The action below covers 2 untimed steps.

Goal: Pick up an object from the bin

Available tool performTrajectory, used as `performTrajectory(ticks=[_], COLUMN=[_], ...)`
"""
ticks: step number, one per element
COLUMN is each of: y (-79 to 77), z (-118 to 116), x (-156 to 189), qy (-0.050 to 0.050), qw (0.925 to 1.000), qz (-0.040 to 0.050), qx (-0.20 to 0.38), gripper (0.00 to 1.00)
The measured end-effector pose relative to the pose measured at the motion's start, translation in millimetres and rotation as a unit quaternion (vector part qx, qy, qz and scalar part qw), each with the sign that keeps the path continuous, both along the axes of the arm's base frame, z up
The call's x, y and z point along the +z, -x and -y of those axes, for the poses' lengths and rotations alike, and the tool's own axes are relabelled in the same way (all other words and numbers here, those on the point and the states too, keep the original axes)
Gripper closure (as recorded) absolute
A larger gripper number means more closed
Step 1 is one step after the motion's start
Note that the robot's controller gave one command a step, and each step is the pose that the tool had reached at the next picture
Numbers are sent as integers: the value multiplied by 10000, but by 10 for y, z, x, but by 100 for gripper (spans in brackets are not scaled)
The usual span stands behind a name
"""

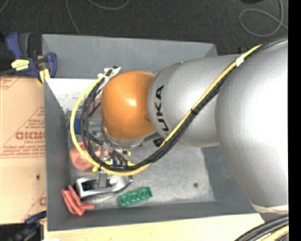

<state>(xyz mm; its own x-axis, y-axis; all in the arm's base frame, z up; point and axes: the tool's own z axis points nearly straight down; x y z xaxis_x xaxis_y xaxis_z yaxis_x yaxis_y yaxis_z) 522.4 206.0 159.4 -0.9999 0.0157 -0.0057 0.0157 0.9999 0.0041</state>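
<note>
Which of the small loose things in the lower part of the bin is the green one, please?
The flat studded brick, lying right of the red piece in the lower left corner; only it is green.

Arm (231, 109) in from right, wrist bent down — orange cover (124, 104) facing camera.

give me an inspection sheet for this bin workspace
surface: grey metal bin
job's things: green studded brick, red crumpled piece and silver-grey object along the view's lower wall; pink thing at left
clutter: blue clamps and printed cardboard at the bin's left, orange things on the floor behind
grippers: gripper under the orange wrist cover, over the bin's left side, beside the pink thing
cables: yellow cable along the arm, looping round the wrist with black ones
surroundings: dark floor with thin looped wires
</note>
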Motion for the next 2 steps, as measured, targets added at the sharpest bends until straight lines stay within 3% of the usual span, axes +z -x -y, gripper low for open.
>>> performTrajectory(ticks=[1,2], y=[-12,-366], z=[121,393], x=[-514,-531], qy=[-19,0], qw=[9995,9445], qz=[30,169], qx=[-324,3282], gripper=[0,100])
